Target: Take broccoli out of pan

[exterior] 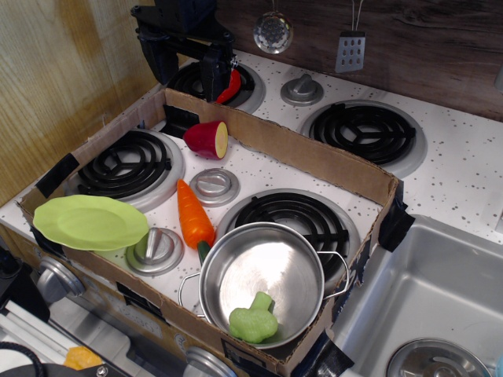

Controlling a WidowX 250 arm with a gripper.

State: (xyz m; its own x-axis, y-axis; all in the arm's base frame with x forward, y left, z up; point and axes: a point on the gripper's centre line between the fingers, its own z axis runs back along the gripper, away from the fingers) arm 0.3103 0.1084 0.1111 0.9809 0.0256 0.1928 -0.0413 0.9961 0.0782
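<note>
The light-green broccoli (253, 319) lies inside the shiny steel pan (275, 259), against its near rim, stem pointing up and back. The pan sits on the front right burner, inside a low cardboard frame. My black gripper (187, 77) hangs at the back left, above the rear left burner, far from the pan. Its jaws stand apart and hold nothing.
A cardboard wall (314, 157) surrounds the front burners. Inside it are a lime-green plate (89, 222), an orange carrot (193, 214) beside the pan and a halved red fruit (207, 139). A red item (231, 86) lies by the gripper. A sink (440, 306) is at the right.
</note>
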